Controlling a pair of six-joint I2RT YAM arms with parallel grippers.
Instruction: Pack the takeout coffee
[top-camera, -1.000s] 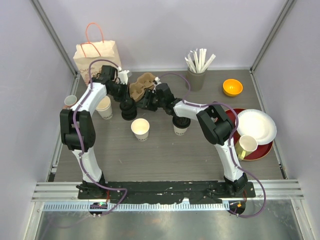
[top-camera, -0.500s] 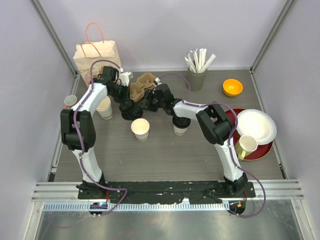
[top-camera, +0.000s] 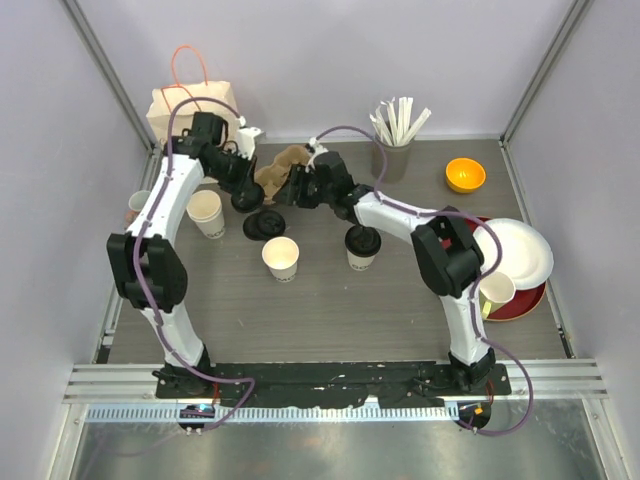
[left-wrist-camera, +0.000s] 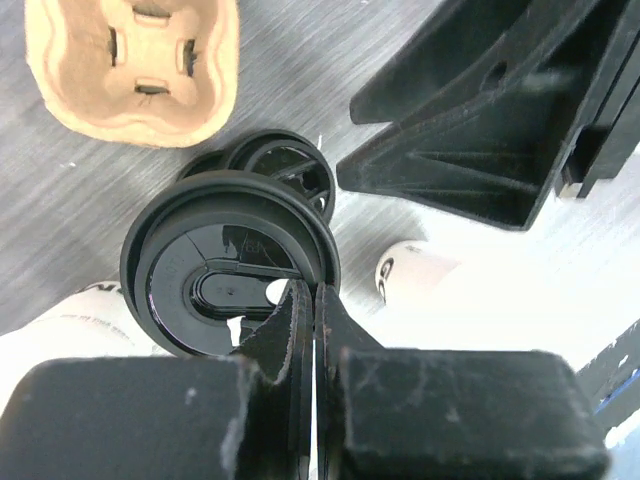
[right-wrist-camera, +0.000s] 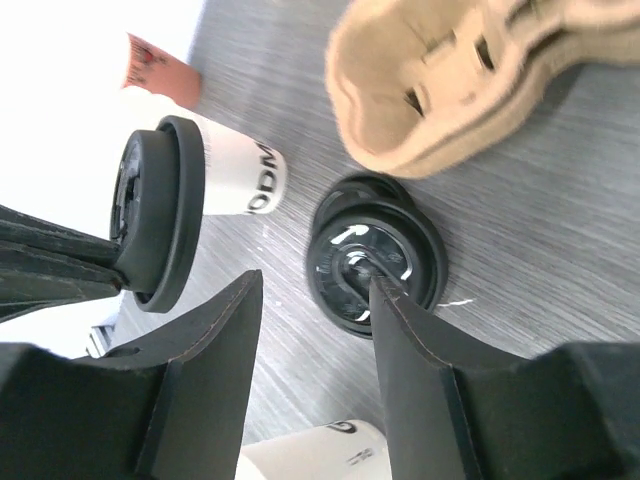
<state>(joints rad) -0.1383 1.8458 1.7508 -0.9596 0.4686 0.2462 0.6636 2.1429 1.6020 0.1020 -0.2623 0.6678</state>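
One takeout coffee cup (top-camera: 362, 246) wearing a black lid stands mid-table, and an open cream cup (top-camera: 281, 258) stands to its left. My left gripper (top-camera: 243, 197) (left-wrist-camera: 313, 300) is shut on the rim of a single black lid (left-wrist-camera: 225, 262), held above the table. Directly below it two loose black lids (top-camera: 262, 225) (right-wrist-camera: 375, 255) lie on the table. My right gripper (top-camera: 288, 190) (right-wrist-camera: 315, 290) hangs open just right of the held lid, above the loose lids, with nothing between its fingers. The brown pulp cup carrier (top-camera: 285, 165) (left-wrist-camera: 130, 65) lies behind both grippers.
A paper bag (top-camera: 190, 105) stands at the back left, a stack of cream cups (top-camera: 207, 212) and a pinkish mug (top-camera: 140, 203) at the left. A holder of straws (top-camera: 394, 150), an orange bowl (top-camera: 465, 175), and a red tray (top-camera: 520, 298) with a plate and mug sit at the right.
My left gripper has risen and moved back-left with one black lid, leaving the other lids on the table. My right gripper has drifted backward, uncovering the lidded cup.
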